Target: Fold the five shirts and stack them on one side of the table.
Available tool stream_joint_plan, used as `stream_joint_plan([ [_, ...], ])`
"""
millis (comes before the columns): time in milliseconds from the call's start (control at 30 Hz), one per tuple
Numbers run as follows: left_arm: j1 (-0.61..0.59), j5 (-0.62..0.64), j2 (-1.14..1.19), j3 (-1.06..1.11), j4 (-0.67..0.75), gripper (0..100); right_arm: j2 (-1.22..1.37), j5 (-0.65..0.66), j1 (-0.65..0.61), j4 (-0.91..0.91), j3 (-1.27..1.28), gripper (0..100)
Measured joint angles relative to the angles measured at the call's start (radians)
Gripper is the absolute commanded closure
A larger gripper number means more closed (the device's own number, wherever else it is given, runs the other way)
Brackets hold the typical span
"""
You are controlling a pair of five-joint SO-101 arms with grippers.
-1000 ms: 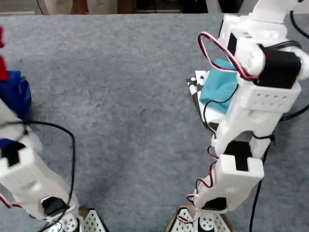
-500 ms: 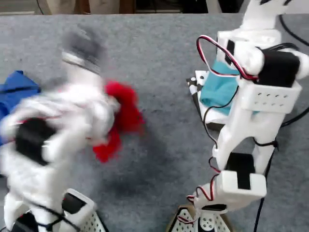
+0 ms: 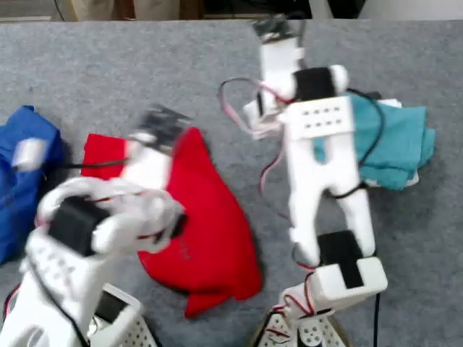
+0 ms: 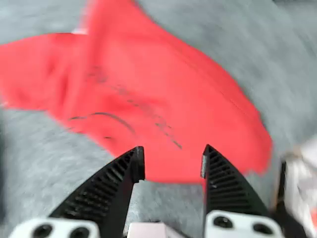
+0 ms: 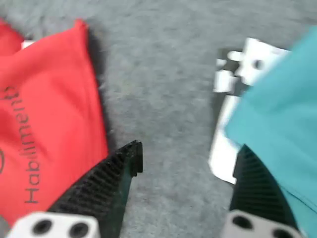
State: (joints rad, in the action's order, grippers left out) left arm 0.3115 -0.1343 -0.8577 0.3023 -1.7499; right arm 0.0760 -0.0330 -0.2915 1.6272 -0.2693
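Red shirt (image 4: 148, 99) lies flat just ahead of the left tool (image 4: 171, 163), agape and empty like the right tool (image 5: 189, 153).

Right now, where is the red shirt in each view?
High view: red shirt lying left of centre.
Left wrist view: red shirt just beyond the open left fingers.
Right wrist view: red shirt by one of the right fingers, teal shirt by the other.
Shared landmark: teal shirt, also in high view.

Grey table (image 3: 145, 65) carries a red shirt (image 3: 213, 242); a blue shirt (image 3: 16, 199) beside it; a teal shirt (image 3: 399, 141) opposite.
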Motion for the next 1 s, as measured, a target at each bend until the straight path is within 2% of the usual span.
stream_joint_plan([
  [167, -0.442, -0.002, -0.117, 0.040, 0.000, 80, 0.040, -0.002, -0.152, -0.127, 0.180, 79.3],
  [300, -0.784, -0.084, -0.169, 0.101, 0.000, 80, 0.169, 0.000, -0.287, -0.252, 0.245, 79.6],
  [467, -1.042, -0.115, -0.180, 0.207, 0.035, 80, 0.390, 0.000, -0.367, -0.364, 0.232, 82.2],
  [567, -1.115, -0.117, -0.180, 0.256, 0.054, 80, 0.502, -0.031, -0.365, -0.353, 0.153, 97.8],
  [600, -1.125, -0.117, -0.180, 0.265, 0.057, 80, 0.529, -0.031, -0.358, -0.334, 0.114, 99.8],
  [667, -1.132, -0.118, -0.180, 0.269, 0.057, 80, 0.589, -0.026, -0.321, -0.282, 0.025, 97.4],
  [833, -1.120, -0.117, -0.180, 0.299, 0.086, 80, 0.713, 0.000, -0.259, -0.034, -0.172, 99.8],
  [900, -1.089, -0.120, -0.180, 0.333, 0.118, 80, 0.736, 0.048, -0.244, 0.074, -0.190, 99.8],
  [1000, -1.053, -0.120, -0.180, 0.354, 0.138, 80, 0.735, 0.117, -0.203, 0.118, -0.133, 99.8],
])
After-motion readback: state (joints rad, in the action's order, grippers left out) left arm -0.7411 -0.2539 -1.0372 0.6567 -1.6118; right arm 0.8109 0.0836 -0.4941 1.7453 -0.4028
